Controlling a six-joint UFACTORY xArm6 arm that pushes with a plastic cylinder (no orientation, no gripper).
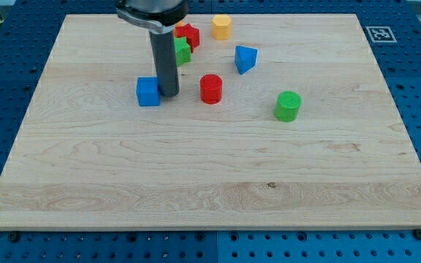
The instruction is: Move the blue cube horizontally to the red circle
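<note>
The blue cube (148,92) sits on the wooden board (210,175) left of centre, towards the view's top. The red circle, a short red cylinder (210,88), stands to its right at about the same height in the view. My tip (169,94) is down on the board in the gap between them, touching or almost touching the blue cube's right side. The dark rod rises from there to the view's top and hides part of the blocks behind it.
A green block (183,50) and a red block (189,34) sit behind the rod. A yellow block (221,26) is at the top, a blue triangular block (245,58) is right of them, and a green cylinder (287,106) is further right.
</note>
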